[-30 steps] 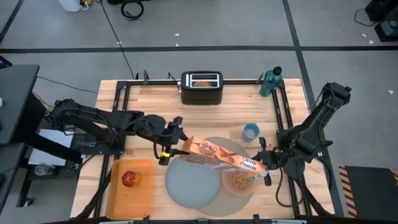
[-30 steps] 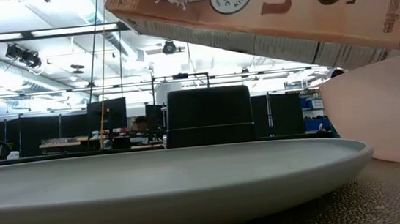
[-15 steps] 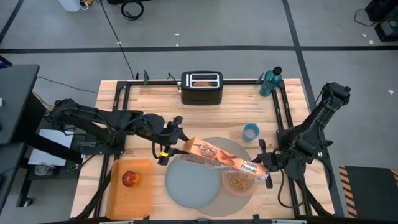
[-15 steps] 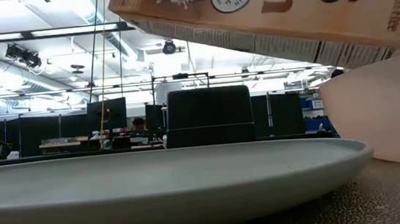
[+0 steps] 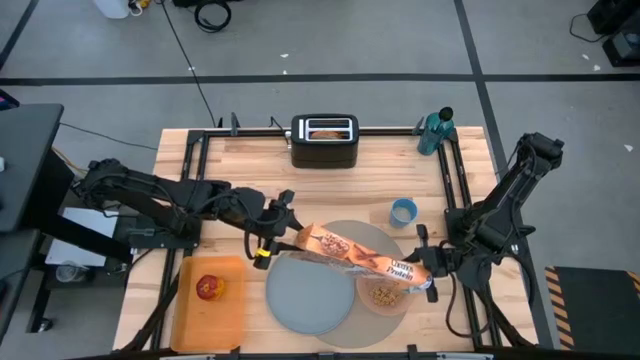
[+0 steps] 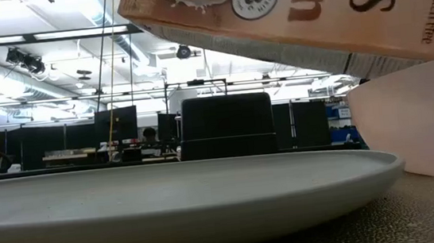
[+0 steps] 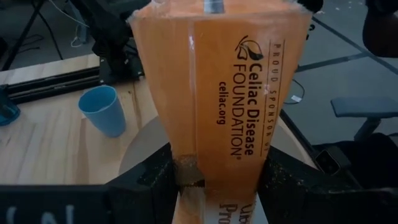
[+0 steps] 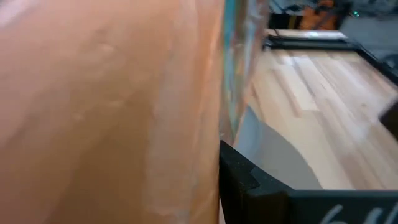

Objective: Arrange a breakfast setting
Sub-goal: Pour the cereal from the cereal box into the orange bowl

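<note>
Left gripper (image 5: 268, 243): over the placemat's left edge, fingers (image 7: 146, 180) clamped on the two sides of one end of a cereal box (image 5: 355, 254), as the left wrist view shows. Right gripper (image 5: 428, 268): at the box's other end, beside the pink bowl's right rim; the right wrist view shows the box pressed against one dark finger (image 8: 249, 180), so it appears closed on the box, though the second finger is hidden. Cereal box: orange-tan, printed, held lengthwise between both grippers, slanting from upper left down to lower right across the setting; in the low view it hangs tilted above the plate and bowl, clear of both. Pink bowl (image 5: 385, 295): directly under the box's right end, on the placemat, holding brown cereal pieces (image 5: 383, 294). Grey plate (image 5: 310, 292): just left of the bowl, under the box's left half, bare. Round grey-tan placemat (image 5: 375, 232): beneath plate and bowl. Blue cup (image 5: 403, 211): on the wood, just beyond the placemat's upper right edge. Orange board (image 5: 220, 305): left of the plate, carrying a red apple (image 5: 209, 288). Black toaster (image 5: 325, 140): at the table's far edge, well apart from the grippers, with a bagel half (image 5: 324, 130) in its slot. Teal bottle (image 5: 436, 129): far right corner of the wooden table (image 5: 240, 165).
</note>
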Tool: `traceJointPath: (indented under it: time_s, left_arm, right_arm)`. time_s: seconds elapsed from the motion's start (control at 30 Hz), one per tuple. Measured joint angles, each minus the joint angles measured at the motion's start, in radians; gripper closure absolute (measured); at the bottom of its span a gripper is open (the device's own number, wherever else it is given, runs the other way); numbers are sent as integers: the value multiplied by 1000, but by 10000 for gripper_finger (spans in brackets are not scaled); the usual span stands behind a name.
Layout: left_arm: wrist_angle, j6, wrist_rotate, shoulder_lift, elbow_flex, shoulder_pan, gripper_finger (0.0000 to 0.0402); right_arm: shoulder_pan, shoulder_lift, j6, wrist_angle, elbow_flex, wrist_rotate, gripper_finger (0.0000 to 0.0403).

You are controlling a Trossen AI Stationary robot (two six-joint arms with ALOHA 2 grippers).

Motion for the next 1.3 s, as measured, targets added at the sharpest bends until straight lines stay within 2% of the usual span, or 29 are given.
traceJointPath:
  time_s: [0.1,0.2,0.3,0.4,0.47,0.53,0.63,0.73,0.83,0.93,1.0,1.07,1.17,1.3]
  left_arm:
    - [-7,0,10,9,0,-4,214]
    - [-14,4,1,18,-1,-3,214]
    - [-4,16,8,14,-1,-1,214]
    - [11,27,-1,10,-1,0,214]
    - [26,28,5,3,-1,4,214]
    - [29,27,10,3,1,5,214]
    - [17,26,3,10,0,9,214]
    - [14,22,9,10,0,8,214]
    - [7,21,1,12,-1,6,214]
    - [9,21,9,10,-1,7,214]
    - [7,22,4,11,-1,7,214]
    - [6,21,-1,12,-1,7,214]
    - [7,19,9,10,0,9,214]
    - [1,18,4,12,0,7,214]
  right_arm:
    - [-2,15,-43,40,0,-66,390]
    - [-3,2,3,-18,-2,-25,390]
    - [-8,21,-26,31,1,-89,390]
    - [-11,3,24,-44,0,-18,390]
    - [-19,7,34,7,0,-51,390]
    - [-20,22,-37,53,2,-96,390]
    - [-19,7,8,-20,0,-26,391]
    - [-27,30,-26,33,1,-85,392]
    - [-28,16,16,-33,0,-29,392]
    - [-31,28,-22,39,0,-87,392]
    - [-31,20,-37,-1,0,-64,392]
    - [-33,-1,18,-40,0,-26,392]
    - [-38,22,-36,42,1,-98,392]
    - [-41,13,-2,1,0,-62,392]
